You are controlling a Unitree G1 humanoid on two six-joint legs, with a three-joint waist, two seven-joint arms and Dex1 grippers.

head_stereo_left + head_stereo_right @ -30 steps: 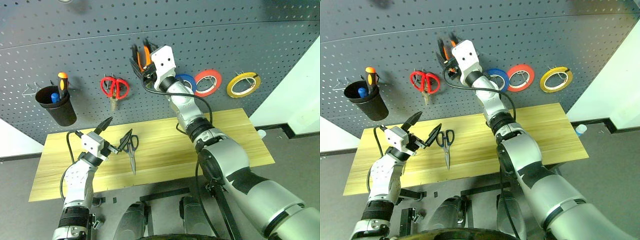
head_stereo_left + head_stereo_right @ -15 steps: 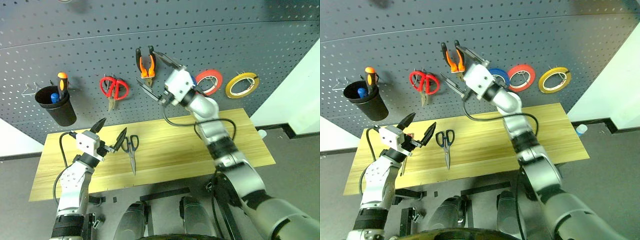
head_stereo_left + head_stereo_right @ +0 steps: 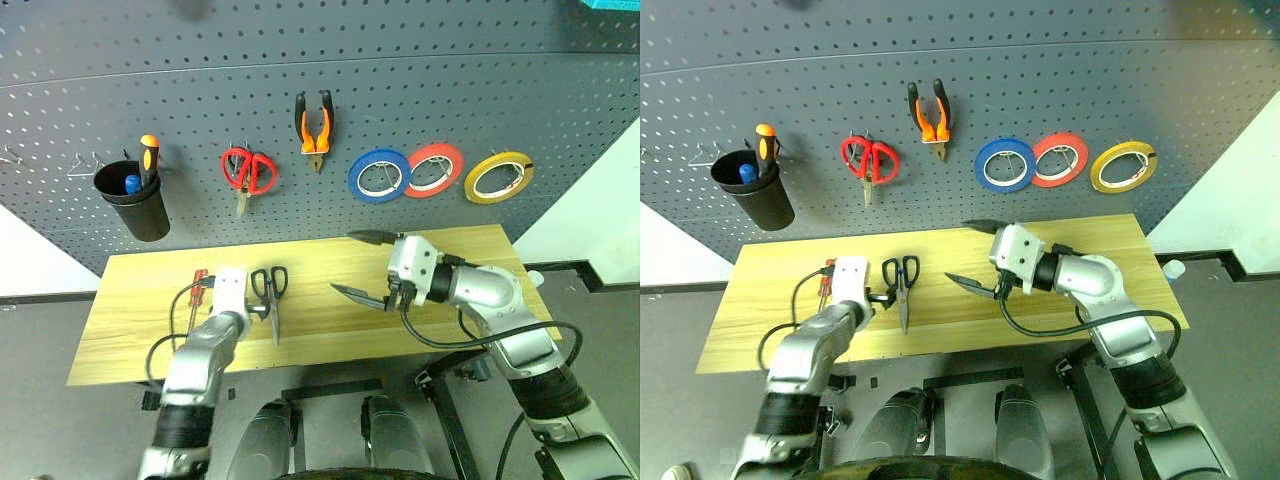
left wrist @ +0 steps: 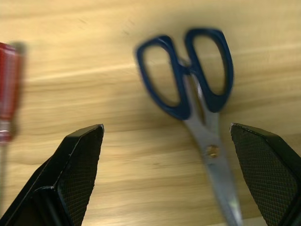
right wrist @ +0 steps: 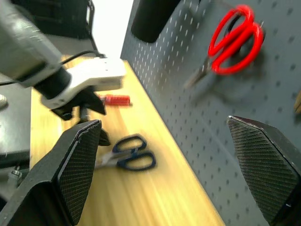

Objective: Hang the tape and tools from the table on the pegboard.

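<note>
Two spread-fingered, empty grippers, left gripper (image 4: 167, 176) above dark-handled scissors (image 3: 271, 297), red-handled screwdriver (image 3: 197, 296) beside, right gripper (image 3: 360, 266) clear

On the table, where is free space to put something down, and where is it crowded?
The table is bare at its right end, past the right gripper, and at its left end, left of the screwdriver. It is crowded where the left gripper hangs over the dark scissors.
</note>
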